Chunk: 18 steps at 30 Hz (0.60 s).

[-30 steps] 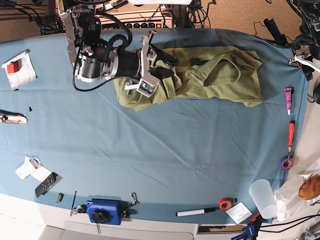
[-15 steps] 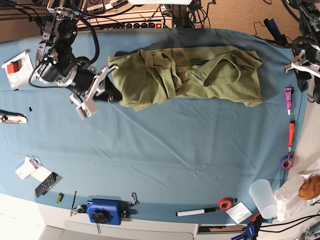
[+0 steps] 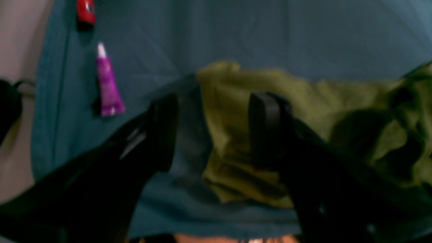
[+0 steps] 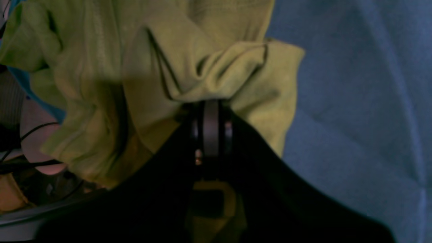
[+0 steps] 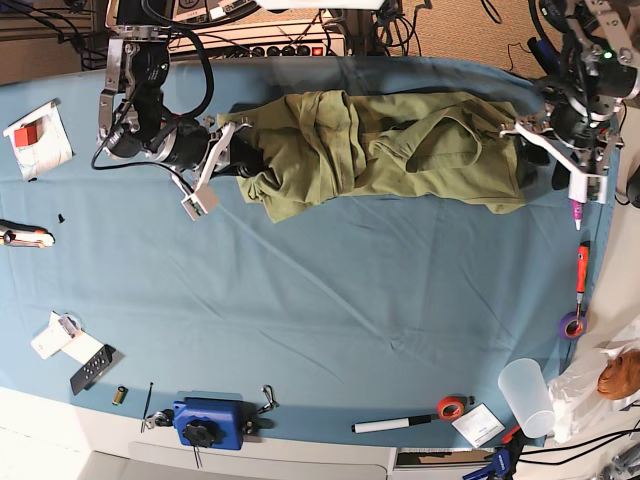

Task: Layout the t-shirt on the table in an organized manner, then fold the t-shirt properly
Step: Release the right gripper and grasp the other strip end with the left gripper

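Observation:
The olive-green t-shirt (image 5: 400, 150) lies bunched in a long strip across the far side of the blue-teal table (image 5: 350, 300). My right gripper (image 5: 245, 162) is at the shirt's left end. In the right wrist view it (image 4: 211, 104) is shut on a fold of the shirt (image 4: 101, 84). My left gripper (image 5: 527, 155) is at the shirt's right end. In the left wrist view it (image 3: 216, 126) is open, with the shirt's edge (image 3: 303, 101) lying between its fingers.
A purple tube (image 5: 576, 190) (image 3: 108, 84), a red-orange tool (image 5: 582, 265) and a purple tape roll (image 5: 572, 325) lie along the right edge. A plastic cup (image 5: 526, 395), a marker (image 5: 392, 424) and a blue device (image 5: 208, 420) sit at the front. A white packet (image 5: 38, 138) lies far left.
My right gripper swung off the shirt to the left, then came back and shut on its left end. My left arm moved in from the right edge to the shirt's right end.

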Each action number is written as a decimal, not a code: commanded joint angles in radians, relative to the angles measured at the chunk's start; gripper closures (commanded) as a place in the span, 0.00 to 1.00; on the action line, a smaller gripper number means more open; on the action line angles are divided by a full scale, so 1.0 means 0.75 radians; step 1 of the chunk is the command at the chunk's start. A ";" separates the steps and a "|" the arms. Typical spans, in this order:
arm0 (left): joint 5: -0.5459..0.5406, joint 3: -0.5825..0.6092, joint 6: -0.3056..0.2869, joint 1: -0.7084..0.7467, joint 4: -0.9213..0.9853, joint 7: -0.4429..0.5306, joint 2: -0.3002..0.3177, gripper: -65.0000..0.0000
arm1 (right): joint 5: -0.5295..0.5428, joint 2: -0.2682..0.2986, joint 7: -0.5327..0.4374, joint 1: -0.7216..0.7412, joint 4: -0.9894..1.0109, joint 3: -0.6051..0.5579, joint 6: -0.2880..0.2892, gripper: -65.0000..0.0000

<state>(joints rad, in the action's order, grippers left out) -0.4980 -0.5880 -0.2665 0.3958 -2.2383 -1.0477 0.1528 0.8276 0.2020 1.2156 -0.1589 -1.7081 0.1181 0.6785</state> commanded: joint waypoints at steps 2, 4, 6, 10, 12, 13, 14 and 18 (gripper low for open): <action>0.007 0.013 0.010 -0.004 0.026 -0.016 0.011 0.49 | 0.018 0.012 -0.013 0.013 -0.021 0.002 0.008 0.98; -0.051 0.013 0.008 -0.004 0.108 -0.053 0.014 0.48 | 0.017 0.012 -0.009 0.013 -0.021 0.002 0.008 0.98; -0.138 0.012 -0.011 -0.004 0.203 -0.072 0.026 0.48 | 0.017 0.012 -0.009 0.013 -0.021 0.002 0.008 0.98; -0.308 0.008 -0.032 -0.024 0.352 -0.075 0.072 0.48 | 0.016 0.012 0.021 0.013 -0.021 0.002 0.008 0.98; -0.334 -0.009 -0.032 -0.050 0.390 -0.082 0.078 0.48 | 0.015 0.012 0.031 0.013 -0.021 0.002 0.008 0.98; -0.334 -0.015 -0.032 -0.065 0.404 -0.085 0.081 0.48 | 0.015 0.012 0.031 0.013 -0.021 0.002 0.008 0.98; -0.333 -0.017 -0.032 -0.076 0.420 -0.084 0.086 0.48 | 0.013 0.012 0.031 0.013 -0.021 0.002 0.008 0.98; -0.337 -0.017 -0.088 -0.126 0.531 -0.149 0.092 0.48 | 0.013 0.012 0.031 0.013 -0.021 0.002 0.008 0.98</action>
<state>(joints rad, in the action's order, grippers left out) -0.7284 -0.5976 -0.3340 0.3027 -1.8248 -1.1702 0.2111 0.8280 0.2020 1.2381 -0.1581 -1.7081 0.1173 0.6785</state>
